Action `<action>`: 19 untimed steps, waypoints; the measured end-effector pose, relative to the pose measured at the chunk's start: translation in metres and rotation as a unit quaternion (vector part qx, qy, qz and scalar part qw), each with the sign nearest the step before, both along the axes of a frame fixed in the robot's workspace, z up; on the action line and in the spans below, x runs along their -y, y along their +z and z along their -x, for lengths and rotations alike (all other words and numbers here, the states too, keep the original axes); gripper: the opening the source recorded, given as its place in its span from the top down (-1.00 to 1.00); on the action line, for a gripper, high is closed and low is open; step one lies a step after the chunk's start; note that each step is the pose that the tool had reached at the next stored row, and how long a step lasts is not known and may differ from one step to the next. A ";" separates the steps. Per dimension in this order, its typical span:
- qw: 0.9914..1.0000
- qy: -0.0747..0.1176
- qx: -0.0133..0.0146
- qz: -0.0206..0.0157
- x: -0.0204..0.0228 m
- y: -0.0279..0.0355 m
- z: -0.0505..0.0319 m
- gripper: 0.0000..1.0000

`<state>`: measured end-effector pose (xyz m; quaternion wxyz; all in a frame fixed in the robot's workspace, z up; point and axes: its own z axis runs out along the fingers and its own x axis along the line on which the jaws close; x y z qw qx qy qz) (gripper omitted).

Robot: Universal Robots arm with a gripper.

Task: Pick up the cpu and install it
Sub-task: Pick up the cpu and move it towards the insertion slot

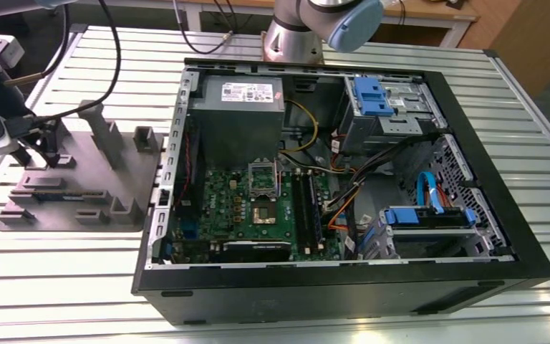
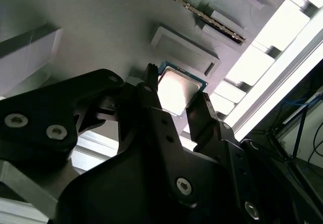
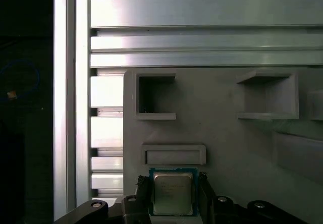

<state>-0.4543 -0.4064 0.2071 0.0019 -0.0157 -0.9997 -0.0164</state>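
The cpu [image 3: 172,192] is a small square chip with a silver top and a thin blue-green rim, lying flat on the grey moulded tray [image 3: 227,148]. In both wrist views my gripper [image 3: 174,184] straddles it, one black finger [image 3: 144,196] pressed against each opposite edge, so it is shut on the chip. The second wrist view has the cpu [image 2: 177,88] between the same fingers of the gripper [image 2: 174,93]. In the exterior view the gripper [image 1: 51,156] hangs low over the tray [image 1: 112,179] at that view's left. The motherboard socket [image 1: 263,209] sits inside the open case.
The open computer case [image 1: 342,179] fills the middle of the slatted metal table [image 1: 65,287], with a grey power supply [image 1: 241,107], blue drive bays [image 1: 385,97] and loose cables. Upright posts [image 1: 98,132] rise from the tray beside the gripper. The arm's base [image 1: 299,32] stands behind the case.
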 end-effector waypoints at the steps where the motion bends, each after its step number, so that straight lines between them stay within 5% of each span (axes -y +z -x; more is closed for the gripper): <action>1: 1.000 0.000 0.000 -0.001 0.0000 0.0002 0.0000 0.06; 19: 1.000 0.000 0.000 -0.001 0.0000 0.0076 0.0000 0.06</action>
